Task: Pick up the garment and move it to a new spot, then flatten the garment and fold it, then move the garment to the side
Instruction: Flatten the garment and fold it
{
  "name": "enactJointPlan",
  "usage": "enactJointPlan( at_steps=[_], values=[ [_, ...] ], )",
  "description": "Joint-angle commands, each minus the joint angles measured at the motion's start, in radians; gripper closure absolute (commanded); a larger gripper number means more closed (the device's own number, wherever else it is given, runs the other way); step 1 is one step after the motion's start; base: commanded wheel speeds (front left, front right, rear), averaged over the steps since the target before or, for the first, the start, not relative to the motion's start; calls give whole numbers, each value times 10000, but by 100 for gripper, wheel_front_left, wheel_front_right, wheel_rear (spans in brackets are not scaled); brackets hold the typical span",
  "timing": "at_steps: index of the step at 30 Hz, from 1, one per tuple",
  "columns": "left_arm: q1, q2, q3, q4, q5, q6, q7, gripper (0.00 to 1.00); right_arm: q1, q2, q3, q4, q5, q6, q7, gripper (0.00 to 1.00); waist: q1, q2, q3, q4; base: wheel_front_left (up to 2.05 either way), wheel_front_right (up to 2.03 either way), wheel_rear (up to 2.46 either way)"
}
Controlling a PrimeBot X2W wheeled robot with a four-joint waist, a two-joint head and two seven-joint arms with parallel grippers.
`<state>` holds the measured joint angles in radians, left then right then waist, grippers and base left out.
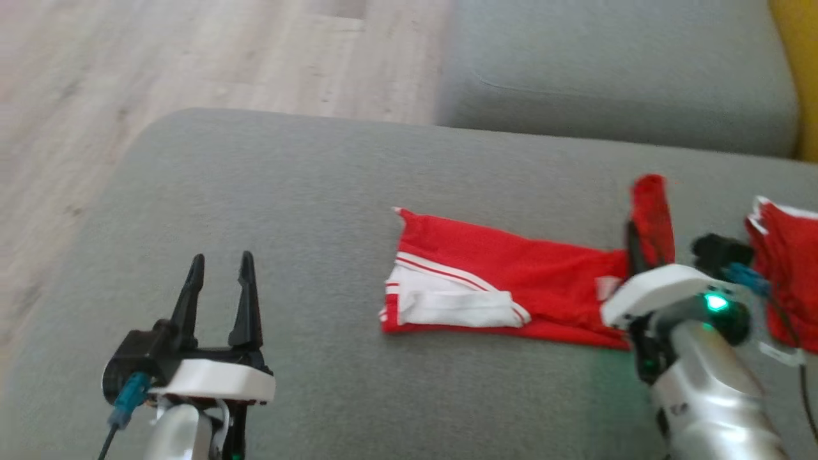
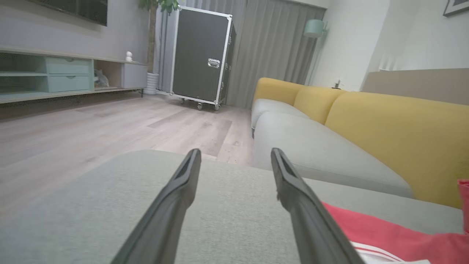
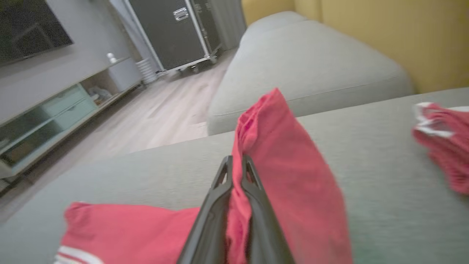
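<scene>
Starting closest to me, I see the left pincer (image 1: 222,255) low on my left. Its two fingers are spread wide with nothing between them, and it hovers over the bare grey seat cushion (image 1: 287,191), well apart from the cloth. I judge it is parked there to be out of the way yet ready to take a second corner.

On my other side the right pincer (image 3: 236,158) is clamped tight on a fold of the red garment (image 1: 511,268). It pinches the right-hand end, so that end stands up off the cushion while the rest, with its white stripes, lies flat toward the middle. Gripping an edge rather than the bulk should let the cloth trail and spread, which suits the flattening or folding I take to be in hand.

Just beyond the right wrist lies a second red garment (image 1: 789,281), apart from the held one. Farther off are another grey cushion (image 1: 607,64), the yellow backrest (image 2: 395,124), the wood floor (image 1: 128,64) and a black wheeled case (image 2: 199,55).
</scene>
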<state>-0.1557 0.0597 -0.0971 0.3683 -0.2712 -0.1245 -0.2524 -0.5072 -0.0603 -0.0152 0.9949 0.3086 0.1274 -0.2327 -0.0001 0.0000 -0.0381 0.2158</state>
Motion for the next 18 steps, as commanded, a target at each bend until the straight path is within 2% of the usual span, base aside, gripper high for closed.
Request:
enactJointPlan(
  at_steps=[1,4,8,13,18],
  values=[
    [-330,196,357,-265,-42,-38,-93,0,-386,97,923,-538,725,33,31,100,1,0,-235,487,0,0,0],
    [-362,244,159,-226,-305,-51,-93,0,-173,98,2340,-977,1974,33,98,100,1,0,-319,924,0,0,0],
    [-414,343,-32,-180,-374,-55,-93,0,-105,99,3718,-1296,3196,33,54,100,1,0,-308,1503,0,0,0],
    [-549,375,-379,-124,-587,-58,-93,0,-247,99,5065,-1113,4045,33,-99,100,1,0,-134,2161,0,0,0],
    [-703,436,-647,-189,-770,-59,-93,0,-534,100,5924,-606,4620,33,-196,100,1,0,132,2596,0,0,0]
  ],
)
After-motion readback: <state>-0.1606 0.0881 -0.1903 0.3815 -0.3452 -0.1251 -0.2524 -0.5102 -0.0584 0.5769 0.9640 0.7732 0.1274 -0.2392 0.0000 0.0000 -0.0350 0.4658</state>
